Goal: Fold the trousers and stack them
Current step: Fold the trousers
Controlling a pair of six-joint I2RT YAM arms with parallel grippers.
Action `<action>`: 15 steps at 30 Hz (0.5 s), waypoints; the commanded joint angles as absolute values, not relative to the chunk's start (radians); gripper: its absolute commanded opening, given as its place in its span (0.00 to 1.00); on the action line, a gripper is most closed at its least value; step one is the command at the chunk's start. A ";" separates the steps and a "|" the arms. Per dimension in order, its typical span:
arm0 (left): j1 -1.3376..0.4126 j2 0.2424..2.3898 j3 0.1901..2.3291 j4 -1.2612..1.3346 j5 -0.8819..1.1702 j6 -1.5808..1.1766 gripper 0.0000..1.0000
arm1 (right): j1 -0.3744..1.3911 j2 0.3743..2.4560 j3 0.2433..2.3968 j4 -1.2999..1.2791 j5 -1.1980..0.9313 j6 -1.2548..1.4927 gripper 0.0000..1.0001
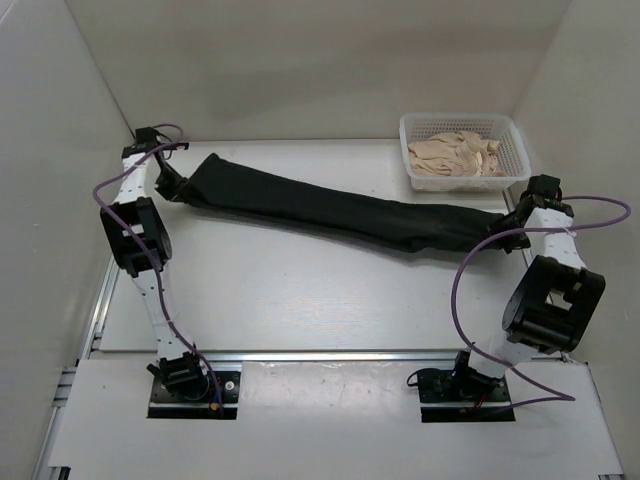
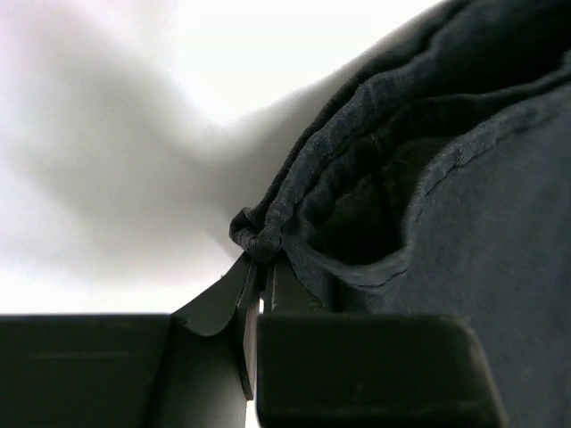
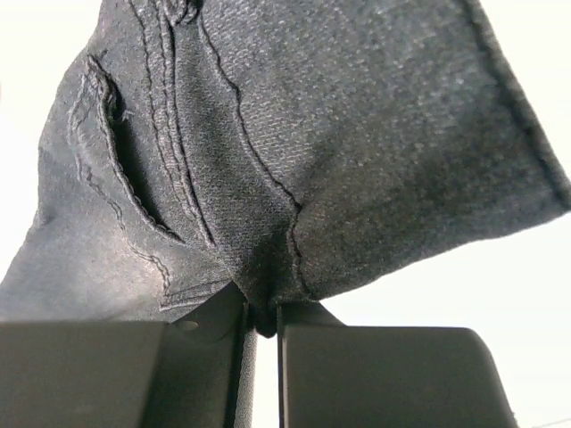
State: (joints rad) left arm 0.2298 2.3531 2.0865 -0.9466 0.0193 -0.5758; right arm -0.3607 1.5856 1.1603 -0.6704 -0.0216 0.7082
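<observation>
The black trousers [image 1: 330, 205] lie stretched in a long band across the table, from far left to right. My left gripper [image 1: 172, 185] is shut on the left end, where a bunched hem edge [image 2: 254, 234] is pinched between the jaws. My right gripper [image 1: 505, 232] is shut on the right end; the right wrist view shows stitched dark fabric with a pocket seam [image 3: 268, 178] clamped between the jaws. Both ends look slightly lifted.
A white mesh basket [image 1: 513, 133] with beige garments [image 1: 455, 155] stands at the far right, just behind my right arm. White walls close the table at the back and both sides. A metal rail [image 1: 330, 355] runs along the near edge.
</observation>
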 commanded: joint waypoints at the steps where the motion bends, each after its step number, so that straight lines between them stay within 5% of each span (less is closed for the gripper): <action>1: 0.295 2.136 2.022 -0.930 -0.044 -0.583 0.10 | -0.370 1.500 1.192 -0.733 0.066 0.712 0.01; 6: 0.333 2.030 1.765 -0.930 -0.106 -0.574 0.10 | -0.370 1.427 1.042 -0.753 0.101 0.712 0.01; 8: 0.342 2.017 1.709 -0.920 -0.106 -0.563 0.20 | -0.370 1.427 1.000 -0.743 0.101 0.712 0.01; 9: 0.342 2.017 1.666 -0.920 -0.106 -0.563 0.34 | -0.370 1.427 0.967 -0.742 0.089 0.712 0.03; 11: 0.342 1.987 1.637 -0.920 -0.106 -0.563 0.95 | -0.370 1.436 0.956 -0.733 0.089 0.712 0.10; 14: 0.351 1.947 1.637 -0.920 -0.129 -0.554 0.93 | -0.370 1.436 0.946 -0.733 0.080 0.712 0.13; 15: 0.351 1.947 1.637 -0.920 -0.138 -0.545 0.70 | -0.370 1.436 0.957 -0.733 0.080 0.712 0.13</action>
State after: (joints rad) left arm 0.3500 2.0380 1.6276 -0.9493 -0.0818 -0.5732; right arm -0.3637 1.4467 0.9344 -0.7467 0.0483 0.7151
